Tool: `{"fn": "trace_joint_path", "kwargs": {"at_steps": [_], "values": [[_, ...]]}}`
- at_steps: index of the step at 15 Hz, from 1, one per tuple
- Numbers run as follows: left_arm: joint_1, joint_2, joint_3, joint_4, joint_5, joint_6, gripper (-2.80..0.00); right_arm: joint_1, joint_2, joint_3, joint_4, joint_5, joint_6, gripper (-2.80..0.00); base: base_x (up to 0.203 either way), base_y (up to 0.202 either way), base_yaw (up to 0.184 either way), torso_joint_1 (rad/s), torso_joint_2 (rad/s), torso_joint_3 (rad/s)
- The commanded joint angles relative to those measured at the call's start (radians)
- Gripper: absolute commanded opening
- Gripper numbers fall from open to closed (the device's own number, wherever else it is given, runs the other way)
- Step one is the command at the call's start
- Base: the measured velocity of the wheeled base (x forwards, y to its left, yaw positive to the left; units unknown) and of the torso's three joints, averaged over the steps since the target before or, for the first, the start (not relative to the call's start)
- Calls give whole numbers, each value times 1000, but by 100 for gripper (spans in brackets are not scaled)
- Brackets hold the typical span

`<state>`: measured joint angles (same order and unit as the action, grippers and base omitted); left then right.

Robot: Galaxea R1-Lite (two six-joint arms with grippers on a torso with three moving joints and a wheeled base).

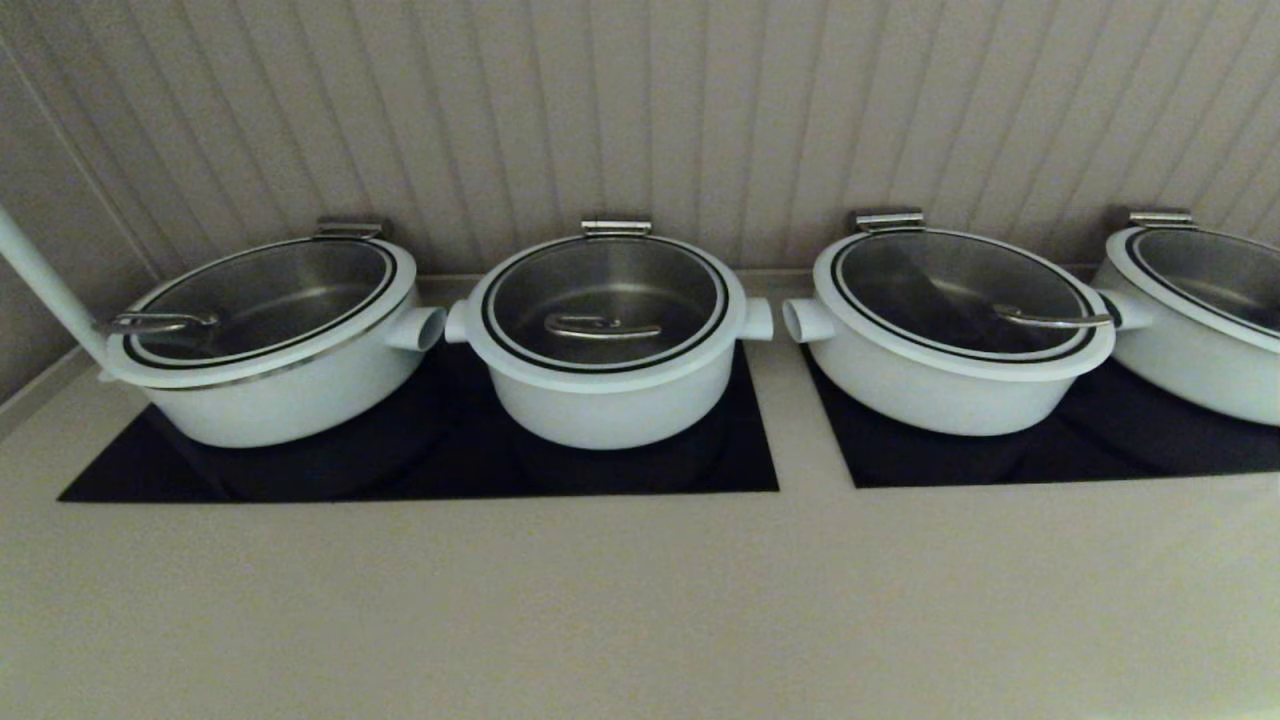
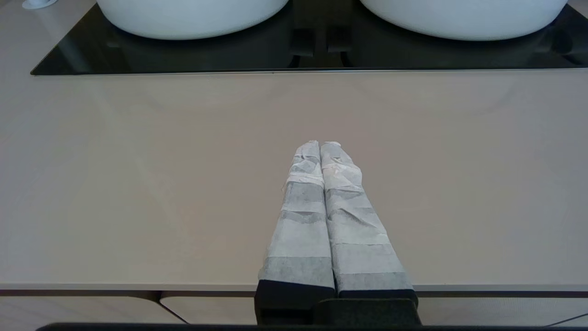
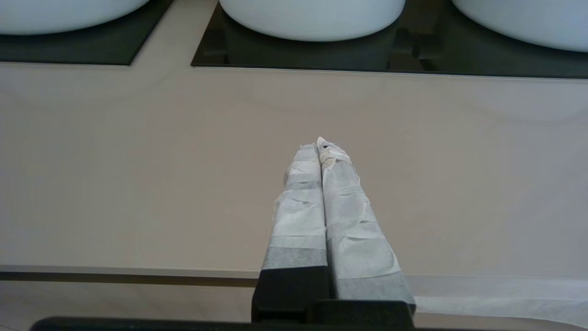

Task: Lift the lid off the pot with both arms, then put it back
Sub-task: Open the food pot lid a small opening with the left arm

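Head view: four white pots in a row on a beige counter (image 1: 640, 600) against a ribbed wall. The pot (image 1: 610, 390), second from the robot's left, stands on a black cooktop panel (image 1: 420, 465) with a stubby tube handle on each side; the lid (image 1: 606, 305) sits closed on it, arched steel bar handle at centre. Another pot (image 1: 275, 380) shares that panel on the left; two more pots (image 1: 955, 375) stand on a second black panel (image 1: 1050, 450) to the right. Neither arm appears here. Left wrist view: left gripper (image 2: 320, 145), fingers wrapped in pale tape and pressed together with nothing between them, over the bare counter near its front edge, well apart from the two pot bases on the panel ahead. Right wrist view: right gripper (image 3: 320, 143), taped fingers likewise closed tip to tip and empty, over the counter near its front edge, pot bases and both panels ahead.
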<state>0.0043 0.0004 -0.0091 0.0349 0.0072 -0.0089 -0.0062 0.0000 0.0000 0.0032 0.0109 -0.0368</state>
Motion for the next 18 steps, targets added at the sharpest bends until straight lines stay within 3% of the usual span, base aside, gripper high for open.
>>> {"fn": "trace_joint_path", "kwargs": {"at_steps": [1, 10, 15, 18], "values": [[0, 0, 0, 0, 0, 0, -280, 0, 2, 0, 0, 0, 0, -280, 0, 0, 0, 0, 0, 0], [0, 0, 0, 0, 0, 6, -280, -1, 2, 0, 0, 1, 0, -280, 0, 0, 0, 0, 0, 0], [0, 0, 0, 2, -9, 53, -280, -1, 2, 0, 1, 4, -20, -280, 0, 0, 0, 0, 0, 0], [0, 0, -25, 1, -52, 130, -280, -1, 2, 0, 0, 4, -20, -280, 0, 0, 0, 0, 0, 0]]}}
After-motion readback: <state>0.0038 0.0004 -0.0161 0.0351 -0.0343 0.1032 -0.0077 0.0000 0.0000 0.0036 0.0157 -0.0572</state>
